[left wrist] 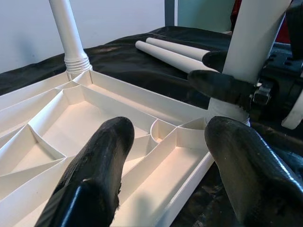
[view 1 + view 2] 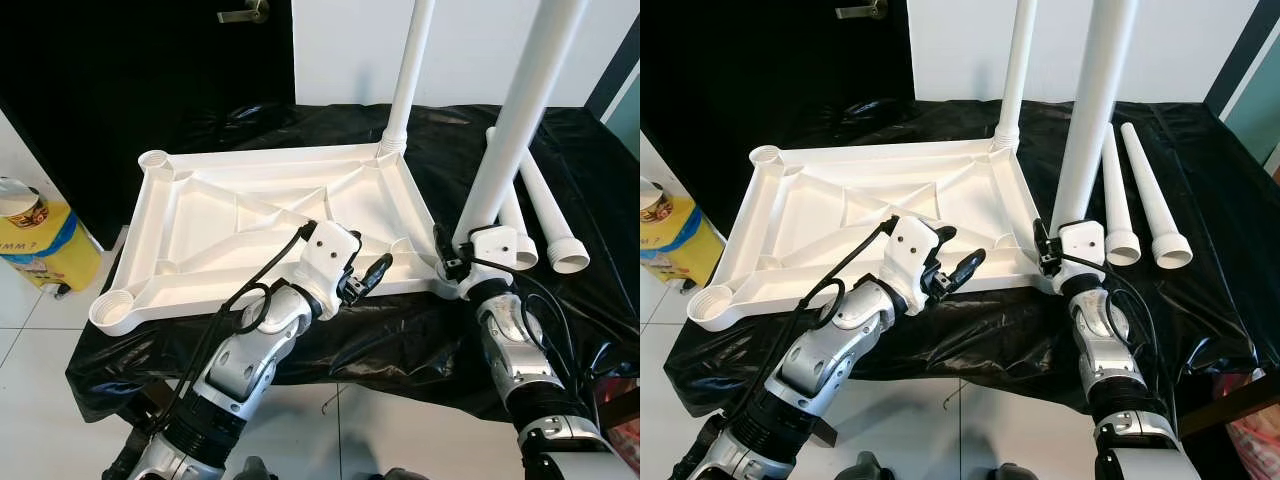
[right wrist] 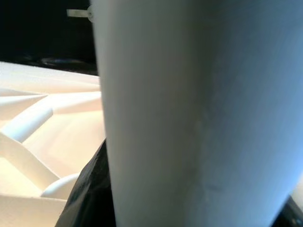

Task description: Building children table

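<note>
A white tabletop (image 2: 250, 215) lies upside down on a table covered in black sheeting (image 2: 560, 160). One white leg (image 2: 408, 80) stands in its far right corner socket. A second leg (image 2: 515, 120) stands upright at the near right corner, with my right gripper (image 2: 447, 258) shut on its lower end. In the right wrist view this leg (image 3: 199, 113) is pressed close to the camera. My left gripper (image 1: 173, 156) hovers open over the near edge of the tabletop, just left of that corner, holding nothing. Two loose legs (image 2: 1135, 195) lie side by side to the right.
Two open sockets sit at the tabletop's far left corner (image 2: 155, 160) and near left corner (image 2: 110, 305). A yellow bucket (image 2: 35, 245) stands on the tiled floor to the left. A dark door with a handle (image 2: 245, 14) is behind the table.
</note>
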Tool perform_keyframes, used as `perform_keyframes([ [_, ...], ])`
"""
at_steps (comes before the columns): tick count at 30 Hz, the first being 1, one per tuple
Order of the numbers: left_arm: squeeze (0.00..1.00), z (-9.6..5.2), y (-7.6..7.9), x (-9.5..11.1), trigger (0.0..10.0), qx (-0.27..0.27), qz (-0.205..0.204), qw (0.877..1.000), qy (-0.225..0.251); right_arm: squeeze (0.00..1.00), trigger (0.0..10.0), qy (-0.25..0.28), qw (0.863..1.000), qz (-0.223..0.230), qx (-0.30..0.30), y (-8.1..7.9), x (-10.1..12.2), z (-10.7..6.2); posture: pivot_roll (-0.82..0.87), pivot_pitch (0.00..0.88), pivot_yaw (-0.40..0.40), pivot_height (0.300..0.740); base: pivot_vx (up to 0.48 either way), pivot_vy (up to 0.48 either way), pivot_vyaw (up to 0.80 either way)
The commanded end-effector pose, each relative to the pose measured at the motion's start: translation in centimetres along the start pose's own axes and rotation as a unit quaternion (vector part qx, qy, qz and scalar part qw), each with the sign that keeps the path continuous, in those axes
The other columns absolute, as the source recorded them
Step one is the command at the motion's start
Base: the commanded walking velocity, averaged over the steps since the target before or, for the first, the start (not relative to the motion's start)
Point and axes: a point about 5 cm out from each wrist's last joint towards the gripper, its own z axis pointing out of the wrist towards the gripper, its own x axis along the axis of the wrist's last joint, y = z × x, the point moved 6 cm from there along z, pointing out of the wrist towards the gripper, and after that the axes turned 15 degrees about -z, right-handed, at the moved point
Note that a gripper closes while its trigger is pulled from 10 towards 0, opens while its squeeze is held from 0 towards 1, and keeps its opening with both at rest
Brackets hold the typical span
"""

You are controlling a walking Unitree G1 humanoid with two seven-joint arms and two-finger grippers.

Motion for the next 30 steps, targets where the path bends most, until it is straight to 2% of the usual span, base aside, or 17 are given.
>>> perform_keyframes([
  [1,0.0,-0.1,1.1,-0.5,10.0,-0.047,0.001,0.999,-0.019,0.0,10.0,-0.071,0.995,0.071,0.018,-1.4,-3.4,-1.3,0.01,0.037,-0.032,0.74,0.0,0.0,0.0],
  [4,0.0,-0.1,1.2,-0.4,10.0,-0.047,0.001,0.999,-0.018,0.0,10.0,-0.075,0.993,0.086,0.02,-1.7,-3.6,-1.3,0.01,0.041,-0.032,0.74,0.0,0.0,0.0],
  [14,0.0,-0.1,1.1,-0.4,10.0,-0.047,0.0,0.999,-0.019,0.0,10.0,-0.079,0.994,0.071,0.016,-1.7,-3.9,-1.3,0.01,0.048,-0.03,0.74,0.0,0.0,0.0],
  [15,0.0,-0.1,1.1,-0.3,10.0,-0.047,0.001,0.999,-0.019,0.0,10.0,-0.08,0.995,0.058,0.018,-1.7,-3.9,-1.3,0.01,0.048,-0.031,0.74,0.0,0.0,0.0],
  [17,0.0,-0.2,1.1,-0.3,10.0,-0.046,0.001,0.999,-0.018,0.0,10.0,-0.077,0.996,0.004,0.036,-2.0,-3.8,-1.4,0.01,0.042,-0.031,0.74,0.0,0.0,0.0],
  [22,0.0,-0.2,1.1,-0.3,10.0,-0.046,0.0,0.999,-0.017,0.0,10.0,-0.067,0.995,-0.04,0.059,-2.5,-3.5,-1.4,0.01,0.036,-0.034,0.74,0.0,0.0,0.0],
  [30,0.0,-0.1,1.3,-0.3,10.0,-0.046,0.002,0.999,-0.016,0.0,10.0,-0.071,0.996,-0.005,0.058,-2.2,-4.0,-1.8,0.01,0.029,-0.044,0.74,0.0,0.0,0.0],
])
